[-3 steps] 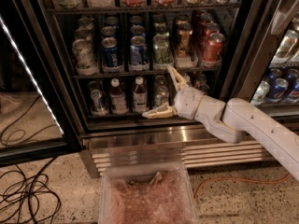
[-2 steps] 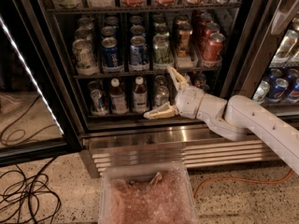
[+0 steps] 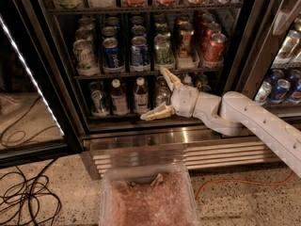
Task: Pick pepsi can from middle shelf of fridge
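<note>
Below the middle shelf (image 3: 94, 75) of the fridge (image 3: 188, 152), the end effector (image 3: 152, 94) hung in front of the row of small bottles (image 3: 118, 98), at the end of the white arm (image 3: 254, 119) that reached in from the right. Its two fingers stood wide apart and held nothing. The upper finger (image 3: 170, 77) pointed up, with its tip just at the shelf's front edge, and the lower finger (image 3: 155, 112) pointed down and to the left.

The pepsi can (image 3: 139, 53) stood upright at the front of the middle shelf, untouched. It sat between a darker blue can (image 3: 112, 53) on its left and a green-silver can (image 3: 162, 51) on its right, each close beside it.

Several things could have gone wrong from there. The end effector was lower than the can and right of it, so a straight rise would likely have caught the upper finger on the shelf edge. A reach without a shift to the left might have met the green-silver can instead. The row was tight, so wide fingers could have pushed a neighbour over or closed on two cans. The lower finger was near the bottles and could have knocked one during a turn.
</note>
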